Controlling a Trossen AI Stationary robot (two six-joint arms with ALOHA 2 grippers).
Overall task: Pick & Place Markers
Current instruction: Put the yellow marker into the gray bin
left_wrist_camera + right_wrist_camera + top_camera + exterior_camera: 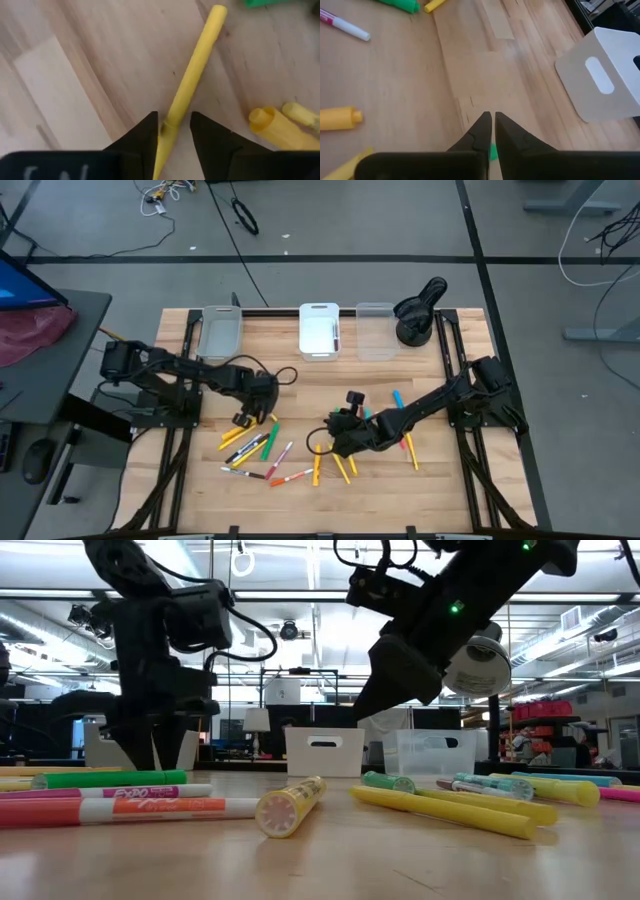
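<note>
Two pincers of mine are working over the wooden counter [430,480], and nearest to my front edge the markers [262,450] are lying scattered in loose clusters: orange, white, green, black and yellow ones on the left half, yellow ones around the middle, and a blue, a pink-red and a yellow one a little to the right. My left pincer [174,131] is reaching down at the upper edge of the left cluster, its two dark fingers [145,135] standing just either side of a yellow marker [192,80] that is lying flat on the wood; the tips are sitting close against the stick, but I cannot tell whether they are pressing it or standing slightly off it. Another yellow marker [280,131] is lying near it. My right pincer [493,125] is hovering over the middle of the counter with its fingers closed together and a small green piece [493,151] showing just behind the tips; whether that piece is being gripped I cannot tell. Farther back, three bins are sitting in a row along the far edge: a grey bin [221,332], a white bin [320,330] with something dark lying inside, and a clear bin [375,330].
</note>
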